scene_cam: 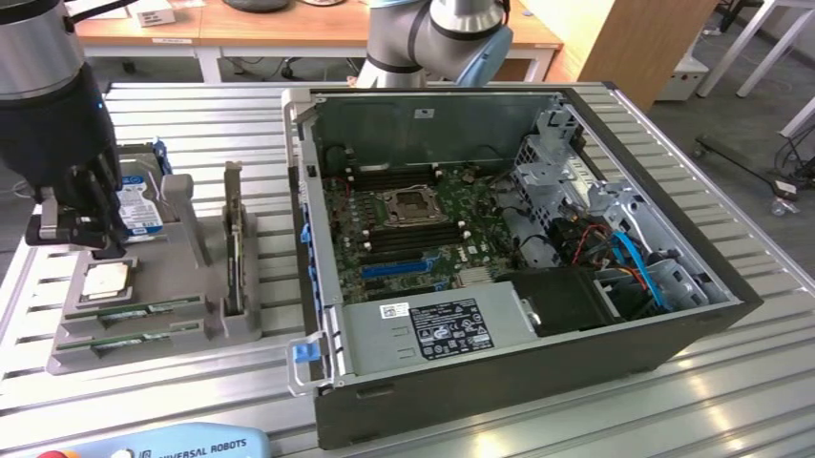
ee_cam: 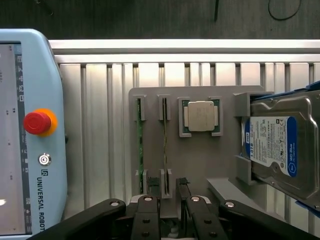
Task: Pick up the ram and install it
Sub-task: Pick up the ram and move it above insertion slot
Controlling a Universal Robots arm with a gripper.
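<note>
From the exterior view, the gripper hangs over the grey tray, which lies on the slatted table. Its fingers are well above the tray, near the processor chip. Just past the chip from the fingers, two green sticks stand on edge in parallel slots. The ram is the one nearer the chip, and the other stick sits just beside it. A hard drive leans in the tray close behind the fingers. The dark expansion card stands upright, farther from them than the sticks. The open computer case is well apart from the gripper, with its motherboard exposed. A teach pendant lies at the table's near edge.

In the wrist view, the fingers stand apart with a clear gap between them and grip nothing. The gripper lines up roughly with the ram, which runs straight away from the gap and is seated in its tray slots. The other stick lies just outside one finger's line. The processor chip sits ahead of the opposite finger, with the hard drive beyond it. The teach pendant, with its red stop button, lies well off to the other side.
</note>
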